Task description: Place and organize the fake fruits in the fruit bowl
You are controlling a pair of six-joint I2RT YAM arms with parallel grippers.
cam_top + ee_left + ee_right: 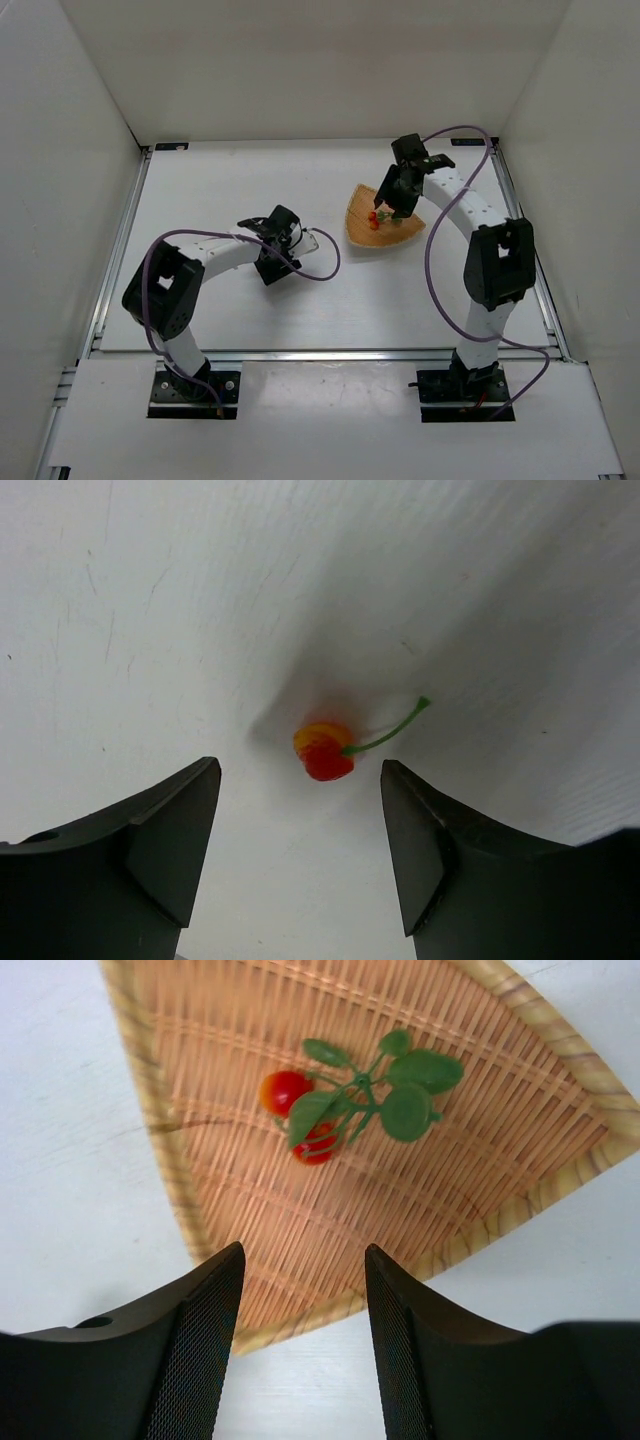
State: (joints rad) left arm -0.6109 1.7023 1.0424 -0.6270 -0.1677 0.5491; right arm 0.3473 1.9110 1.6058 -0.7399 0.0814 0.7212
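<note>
Fruit bowl (400,236) at 1 o'clock on worktop (220,180), leafy berry cluster (345,1110) already inside, mid-weave. Right gripper (302,1270) jaws apart, empty, hanging over bowl's near rim with cluster at 12 o'clock; likely posed to tidy it. Single stemmed berry (325,750) on bare worktop, stem toward 2 o'clock. Left gripper (298,815) spread wide, holding nothing, berry just ahead, centred on gap; lined up for pick.
</note>
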